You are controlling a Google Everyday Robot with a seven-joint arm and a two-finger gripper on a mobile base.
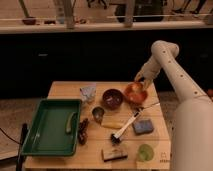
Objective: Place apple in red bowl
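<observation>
Your end effector point(142, 83) hangs over the far rim of the red bowl point(133, 94), so the bowl's centre lies just below it and slightly toward the near side. Released or clenched: cannot tell. The bowl sits at the far right of the table point(65, 90), just beside the dark maroon bowl point(113, 98). The apple is not distinguishable: it could be in the grasp or already down in the bowl, lost against the orange. The arm point(187, 107) covers the table's right edge
</observation>
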